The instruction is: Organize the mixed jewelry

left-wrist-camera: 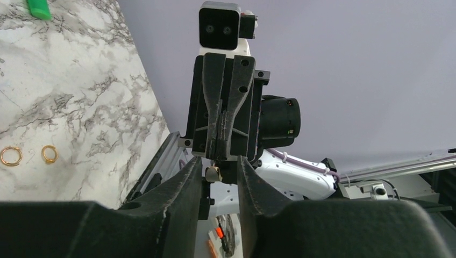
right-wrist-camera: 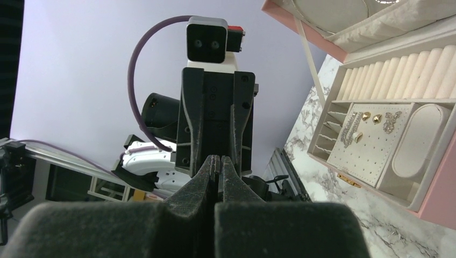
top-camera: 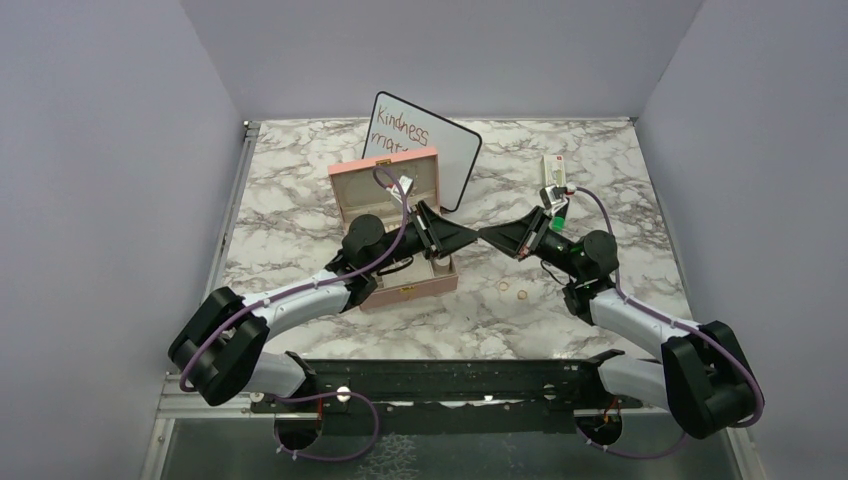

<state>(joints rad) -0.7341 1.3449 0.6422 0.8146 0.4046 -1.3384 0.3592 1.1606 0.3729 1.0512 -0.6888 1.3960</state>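
Earrings (right-wrist-camera: 371, 117) are seated in the pink box (right-wrist-camera: 434, 200); two gold rings (left-wrist-camera: 11, 156) are left on the tabletop (left-wrist-camera: 80, 80). A small piece (left-wrist-camera: 213, 173) is pinched by right fingers (left-wrist-camera: 221, 134), left fingers (left-wrist-camera: 180, 193) apart around it.

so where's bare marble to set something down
Bare marble: left of the pink box, out to the table edge; the near strip between the two gold rings and the black rail; at the back, between whiteboard and packet. Crowded at the middle, where the left fingers and right fingers meet tip to tip.
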